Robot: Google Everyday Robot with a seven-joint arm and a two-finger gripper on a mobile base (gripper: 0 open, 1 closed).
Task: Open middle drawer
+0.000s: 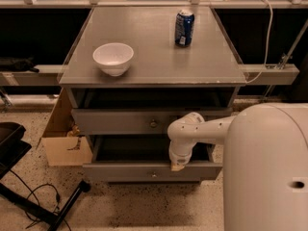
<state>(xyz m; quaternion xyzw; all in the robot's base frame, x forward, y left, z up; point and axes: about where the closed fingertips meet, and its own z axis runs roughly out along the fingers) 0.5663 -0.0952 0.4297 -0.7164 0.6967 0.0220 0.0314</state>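
Robot body [269,167] fills the lower right. Arm [207,129] reaches left across the cabinet [159,66] front.

Middle drawer [144,171] stands well out past the top drawer [120,121], dark inside showing.

Bowl [113,57] and can [184,28] on the cabinet top, away from the work.

Gripper [177,166] at the top edge of the middle drawer's front, right of the knob [153,174]. Apart or together: cannot tell.

Judgement: the hold is off-centre, so pull straight out, slow and level. Watch for the drawer skewing. Stop short of the end of travel.
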